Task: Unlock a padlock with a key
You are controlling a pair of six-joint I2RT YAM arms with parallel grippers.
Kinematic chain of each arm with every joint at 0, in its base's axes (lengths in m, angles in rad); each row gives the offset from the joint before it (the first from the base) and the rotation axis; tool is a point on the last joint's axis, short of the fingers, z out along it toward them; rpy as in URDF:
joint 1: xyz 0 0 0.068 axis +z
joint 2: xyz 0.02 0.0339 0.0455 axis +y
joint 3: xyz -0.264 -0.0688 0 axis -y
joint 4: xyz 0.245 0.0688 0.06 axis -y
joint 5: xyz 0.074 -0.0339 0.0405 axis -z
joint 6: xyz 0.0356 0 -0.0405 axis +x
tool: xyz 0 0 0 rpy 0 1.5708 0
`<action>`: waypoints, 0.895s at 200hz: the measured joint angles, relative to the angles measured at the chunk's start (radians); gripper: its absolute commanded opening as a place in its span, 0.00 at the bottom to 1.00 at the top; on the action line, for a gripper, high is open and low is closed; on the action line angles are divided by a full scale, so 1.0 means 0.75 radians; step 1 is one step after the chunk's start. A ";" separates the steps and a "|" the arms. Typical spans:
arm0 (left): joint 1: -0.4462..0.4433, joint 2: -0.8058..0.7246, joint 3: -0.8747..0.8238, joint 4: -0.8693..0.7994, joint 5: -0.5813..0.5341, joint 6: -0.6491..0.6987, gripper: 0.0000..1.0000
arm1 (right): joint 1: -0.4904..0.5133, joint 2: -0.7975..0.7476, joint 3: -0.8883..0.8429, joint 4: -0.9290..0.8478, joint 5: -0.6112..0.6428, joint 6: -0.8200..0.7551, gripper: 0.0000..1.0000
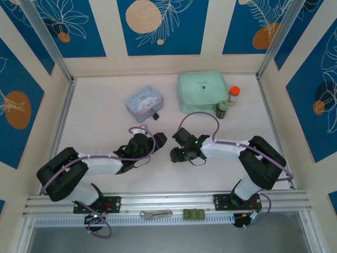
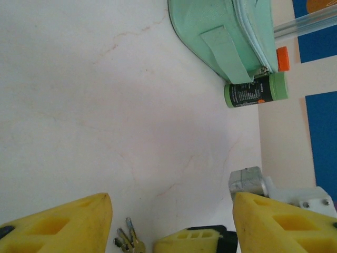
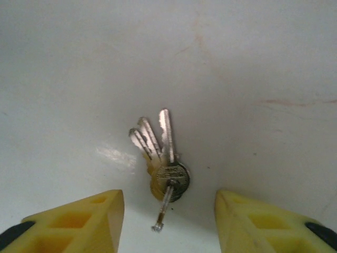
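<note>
Three or so keys (image 3: 160,155) in one bunch, flat on the table (image 3: 263,63), right between the tips of the right claw (image 3: 169,196). Right claw wide, holding nothing, down low over the bunch. Left claw (image 2: 171,196) wide too, empty, close by on the other side of the keys. Padlock (image 1: 155,113) well away, up on the front of the blue tin (image 1: 141,101).

To do this bit well: go down gently, with one tip on each side of the round heads, then squeeze slowly. Better to pinch the heads, not the thin blades, to leave one blade poking out for the lock. Likely to slip, being thin, flat and shiny. Lift just a little and check the hold. Keep the left claw out of the way.

Table pale, smooth, a bit shiny, with faint reddish lines. Green bag (image 1: 201,90) and two little bottles (image 1: 223,109) at the far side. Walls (image 1: 158,21) blue, with white leaves and orange spots.
</note>
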 measured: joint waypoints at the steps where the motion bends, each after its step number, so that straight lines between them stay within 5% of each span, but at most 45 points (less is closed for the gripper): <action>1: 0.000 -0.002 0.000 -0.002 -0.001 0.001 0.62 | -0.001 -0.002 -0.001 -0.001 0.002 -0.002 0.53; 75: 0.001 -0.128 0.002 -0.150 -0.075 0.074 0.63 | 0.013 0.086 0.092 -0.031 0.054 -0.025 0.45; 131: 0.001 -0.188 0.002 -0.212 -0.108 0.109 0.64 | 0.043 0.204 0.239 -0.177 0.164 0.022 0.00; 179: 0.001 -0.218 0.002 -0.241 -0.125 0.142 0.64 | -0.031 0.156 0.146 -0.007 0.044 0.023 0.00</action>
